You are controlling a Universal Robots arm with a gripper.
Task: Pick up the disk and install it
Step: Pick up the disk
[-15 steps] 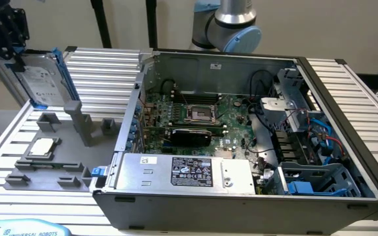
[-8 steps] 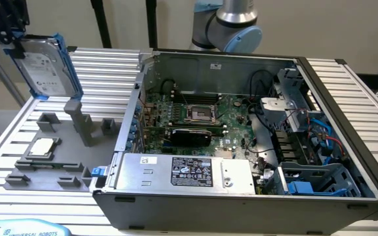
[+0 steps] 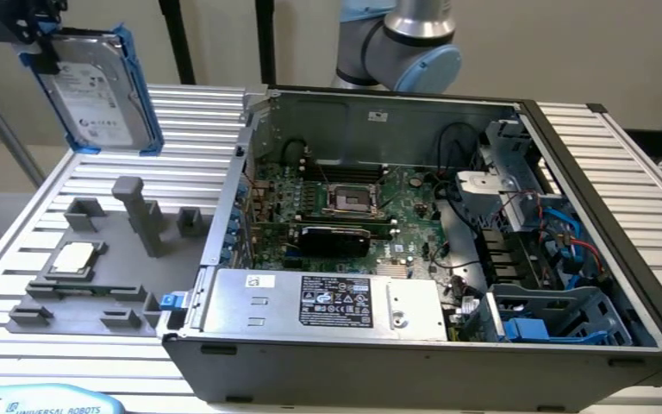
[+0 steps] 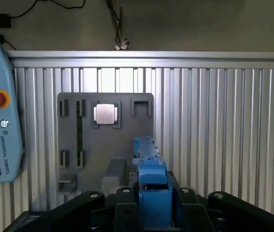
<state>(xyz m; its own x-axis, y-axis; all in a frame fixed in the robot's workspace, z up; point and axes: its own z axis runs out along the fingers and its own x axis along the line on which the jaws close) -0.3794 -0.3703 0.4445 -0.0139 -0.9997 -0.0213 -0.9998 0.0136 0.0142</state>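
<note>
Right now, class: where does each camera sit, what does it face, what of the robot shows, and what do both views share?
Exterior view: off the arm, looking down into the open computer case; arm joint and gripper show.
Wrist view: on the wrist, facing the grey fixture plate; gripper shows.
Shared: held disk, plate, chip.

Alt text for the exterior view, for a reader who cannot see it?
The end effector holds the disk, label showing, in the air above a grey fixture tray on a slatted table. To the exterior view's right, an open computer case shows its motherboard and power supply.
</note>
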